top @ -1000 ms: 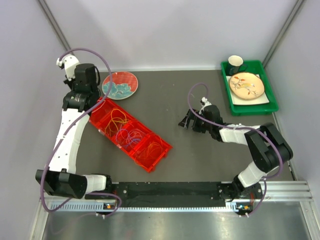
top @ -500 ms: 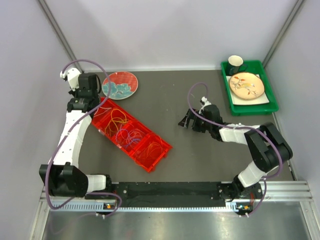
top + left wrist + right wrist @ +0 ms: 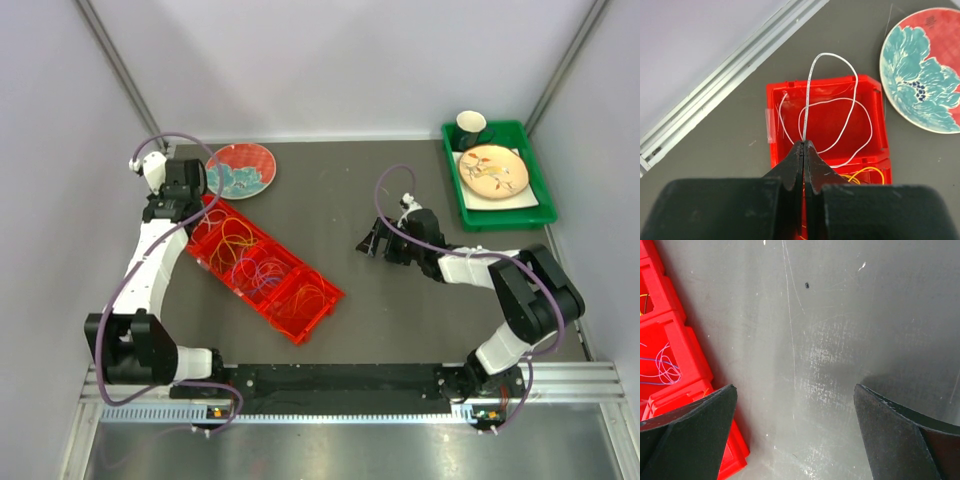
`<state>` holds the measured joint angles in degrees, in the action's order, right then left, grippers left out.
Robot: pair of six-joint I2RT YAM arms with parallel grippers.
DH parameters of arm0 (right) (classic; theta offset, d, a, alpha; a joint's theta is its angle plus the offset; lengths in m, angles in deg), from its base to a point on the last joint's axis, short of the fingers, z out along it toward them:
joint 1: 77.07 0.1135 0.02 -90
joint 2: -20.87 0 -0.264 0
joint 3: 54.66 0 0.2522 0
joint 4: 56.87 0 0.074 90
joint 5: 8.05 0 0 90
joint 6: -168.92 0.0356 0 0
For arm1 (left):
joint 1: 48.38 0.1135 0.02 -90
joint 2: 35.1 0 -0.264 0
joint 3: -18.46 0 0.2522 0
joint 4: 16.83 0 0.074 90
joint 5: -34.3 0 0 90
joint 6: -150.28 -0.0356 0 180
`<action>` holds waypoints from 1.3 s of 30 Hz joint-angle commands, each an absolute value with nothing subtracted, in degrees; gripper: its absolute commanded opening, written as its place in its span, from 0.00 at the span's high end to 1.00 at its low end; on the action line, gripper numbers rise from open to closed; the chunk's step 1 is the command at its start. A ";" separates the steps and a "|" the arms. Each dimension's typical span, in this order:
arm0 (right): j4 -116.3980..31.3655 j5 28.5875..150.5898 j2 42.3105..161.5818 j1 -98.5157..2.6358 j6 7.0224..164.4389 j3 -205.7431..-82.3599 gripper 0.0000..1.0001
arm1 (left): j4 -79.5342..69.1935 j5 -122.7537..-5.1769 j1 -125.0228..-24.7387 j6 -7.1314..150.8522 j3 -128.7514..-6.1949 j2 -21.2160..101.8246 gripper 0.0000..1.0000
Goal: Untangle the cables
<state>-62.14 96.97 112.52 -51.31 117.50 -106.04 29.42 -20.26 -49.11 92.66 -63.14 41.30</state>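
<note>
1. From above, my left claw (image 3: 190,195) hangs over the far end of the red tray (image 3: 322,314), near the flowered plate (image 3: 240,170). The cables (image 3: 232,240) lie in the tray's compartments. My right claw (image 3: 374,243) is over the table (image 3: 330,190), apart from the tray.
2. At my left wrist, the left claw (image 3: 804,145) is pinched tight on a white cable (image 3: 807,105), which loops over the tray's (image 3: 825,81) end compartment.
3. At my right wrist, the right claw (image 3: 794,390) is spread wide and holds nothing. A blue cable (image 3: 665,367) lies in the tray (image 3: 675,335) at the left.

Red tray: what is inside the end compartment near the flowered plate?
A looping white cable, pinched by the left fingers. Past its wall some yellow cable shows; the fingers cover the rest.
</note>
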 commanded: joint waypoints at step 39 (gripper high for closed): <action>-62.97 97.77 114.03 -51.05 117.59 -109.11 0.01 | 25.50 -23.62 -45.92 94.65 -61.31 47.70 0.39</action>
